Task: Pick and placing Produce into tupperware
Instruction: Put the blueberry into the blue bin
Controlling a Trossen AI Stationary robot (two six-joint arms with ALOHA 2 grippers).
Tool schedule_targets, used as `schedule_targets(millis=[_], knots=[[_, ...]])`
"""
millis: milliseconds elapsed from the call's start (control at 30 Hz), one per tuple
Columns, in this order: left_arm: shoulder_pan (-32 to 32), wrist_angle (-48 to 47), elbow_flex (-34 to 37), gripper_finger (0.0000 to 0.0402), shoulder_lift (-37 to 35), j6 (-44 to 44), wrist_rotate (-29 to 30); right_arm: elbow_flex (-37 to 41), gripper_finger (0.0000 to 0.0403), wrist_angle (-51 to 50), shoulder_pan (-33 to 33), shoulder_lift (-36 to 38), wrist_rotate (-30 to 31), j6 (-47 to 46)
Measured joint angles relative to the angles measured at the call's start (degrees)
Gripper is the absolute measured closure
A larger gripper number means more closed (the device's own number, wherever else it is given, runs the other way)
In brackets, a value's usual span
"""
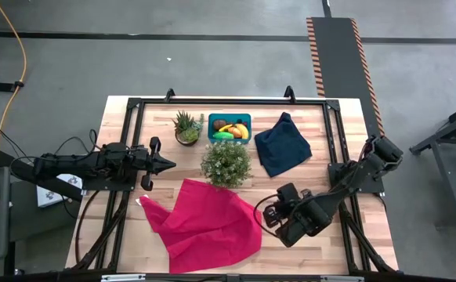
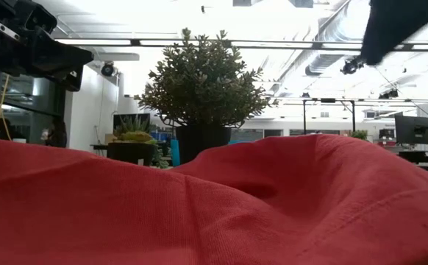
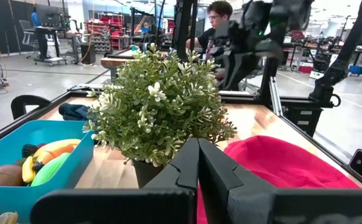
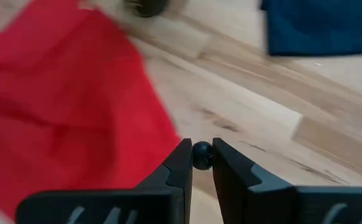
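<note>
Produce [image 1: 232, 129] is seen gathered inside the teal tupperware [image 1: 229, 117], which is set at the far side of the bench [image 1: 118, 117], between a small spiky potted plant [image 1: 186, 127] and a navy blue cloth [image 1: 282, 145]. In the left wrist view a yellow banana [image 3: 56, 149], a green piece [image 3: 51, 169] and a brown oval [image 3: 4, 175] are made out within the tub. A bushy potted plant [image 1: 226, 163] is placed just in front of the tupperware, and a red cloth [image 1: 208, 223] is spread over the near middle of the bench.

One tiny dark round bit [image 4: 201, 155] is pinched between the fingertips of the right end effector [image 4: 201, 158], clenched on it well above bare wood beside the red cloth's edge. The right arm is folded at the near right of the bench, its wrist turned toward the red cloth.

The left end effector [image 1: 169, 164] is closed on nothing, its fingers pressed together. The left arm is stretched level from the bench's left side, pointed toward the bushy plant and held short of it.

A person is seen beyond the bench in the left wrist view.
</note>
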State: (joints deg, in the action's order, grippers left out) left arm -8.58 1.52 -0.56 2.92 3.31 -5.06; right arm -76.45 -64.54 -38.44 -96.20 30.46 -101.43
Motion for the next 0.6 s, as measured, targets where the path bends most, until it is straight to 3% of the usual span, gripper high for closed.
schedule_targets(millis=[500,600], knots=[[0.00,0.02,0.00,0.0401,-0.01,0.01,0.01,-16.43,0.0366,-1.00,0.70,0.00,1.07,20.42],[-0.02,0.02,0.00,0.0401,-0.02,0.02,0.00,-19.23,0.0366,-1.00,1.46,0.00,3.68,25.36]])
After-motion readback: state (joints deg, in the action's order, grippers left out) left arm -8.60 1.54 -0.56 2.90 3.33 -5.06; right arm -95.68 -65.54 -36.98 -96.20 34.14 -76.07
